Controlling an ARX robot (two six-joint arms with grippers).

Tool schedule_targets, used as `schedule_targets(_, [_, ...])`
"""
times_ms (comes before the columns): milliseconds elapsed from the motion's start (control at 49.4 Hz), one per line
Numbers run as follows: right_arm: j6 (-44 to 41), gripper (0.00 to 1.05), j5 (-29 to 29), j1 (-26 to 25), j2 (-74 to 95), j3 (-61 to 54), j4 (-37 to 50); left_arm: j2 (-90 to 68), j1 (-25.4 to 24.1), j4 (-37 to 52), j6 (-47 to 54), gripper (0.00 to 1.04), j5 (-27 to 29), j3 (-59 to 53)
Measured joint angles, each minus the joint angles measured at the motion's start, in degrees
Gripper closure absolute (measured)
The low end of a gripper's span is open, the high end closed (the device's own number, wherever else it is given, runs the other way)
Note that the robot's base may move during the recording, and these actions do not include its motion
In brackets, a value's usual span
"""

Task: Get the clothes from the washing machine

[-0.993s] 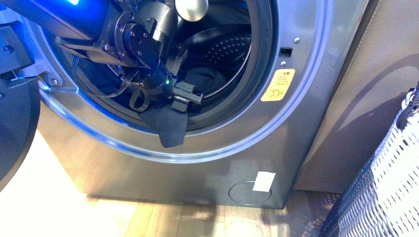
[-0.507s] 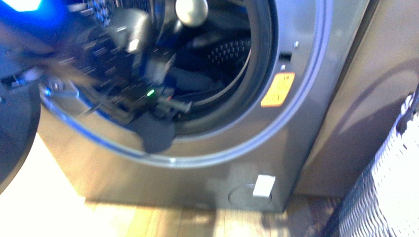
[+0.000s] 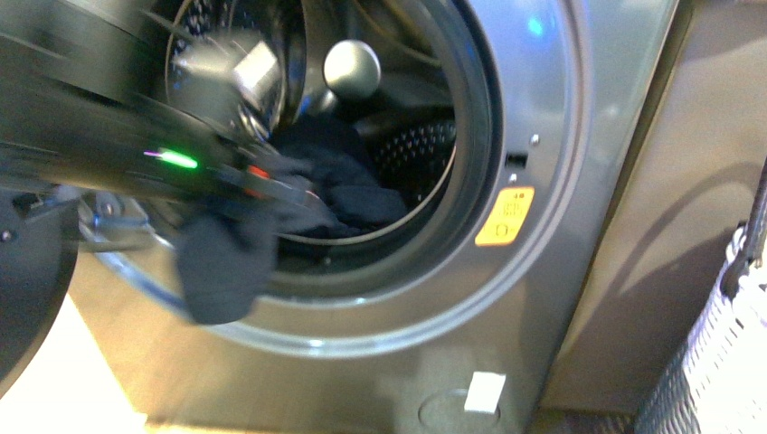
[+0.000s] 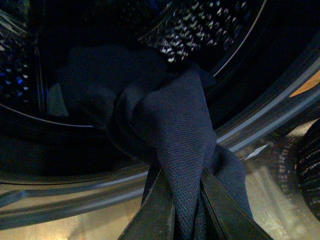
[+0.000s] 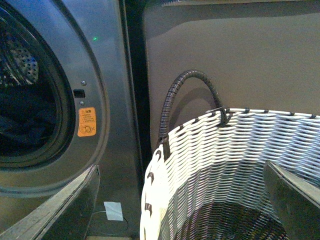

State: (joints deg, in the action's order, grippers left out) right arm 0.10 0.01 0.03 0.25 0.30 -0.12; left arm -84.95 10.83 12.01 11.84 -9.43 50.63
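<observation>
The grey washing machine [image 3: 543, 298] fills the front view, its porthole open and its steel drum [image 3: 416, 149] showing. Dark navy clothes [image 3: 339, 185] lie in the drum, and one piece [image 3: 222, 262] hangs over the porthole rim. My left gripper [image 4: 186, 220] is shut on that cloth [image 4: 175, 130], which bulges between the two dark fingers [image 4: 155, 210]. In the front view the left arm [image 3: 108, 145] is a blur across the porthole's left side. My right gripper [image 5: 185, 200] is open and empty, with the basket ahead of its fingers, beside the machine [image 5: 107, 100].
A white and black woven basket [image 5: 210, 160] with a dark looped handle [image 5: 182, 87] stands right of the machine, against a brown panel [image 3: 696, 136]. The machine's open door [image 3: 23, 280] hangs at the far left. A yellow sticker [image 3: 505, 217] marks the front. A wooden floor [image 4: 75, 225] lies below.
My left arm has swung left and outward from the porthole, dragging the held cloth over the rim. More of the pile in the drum now shows. The view has shifted and blurred.
</observation>
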Motion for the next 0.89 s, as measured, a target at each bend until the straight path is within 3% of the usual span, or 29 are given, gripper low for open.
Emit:
schedule_targets(223, [0.0, 0.08, 0.0, 0.0, 0.0, 0.0, 0.0, 15.7, -3.3, -10.8, 1.1, 0.98, -6.0, 1.8])
schedule_targets(426, [0.0, 0.08, 0.0, 0.0, 0.0, 0.0, 0.0, 19.8, -3.1, -24.2, 2.3, 0.98, -10.3, 18.1])
schedule_targets(669, [0.0, 0.08, 0.0, 0.0, 0.0, 0.0, 0.0, 13.7, 5.5, -40.1, 5.4, 0.98, -6.9, 45.9])
schedule_targets(892, [0.0, 0.08, 0.0, 0.0, 0.0, 0.0, 0.0, -0.8, 15.5, -54.3, 7.8, 0.98, 0.0, 72.7])
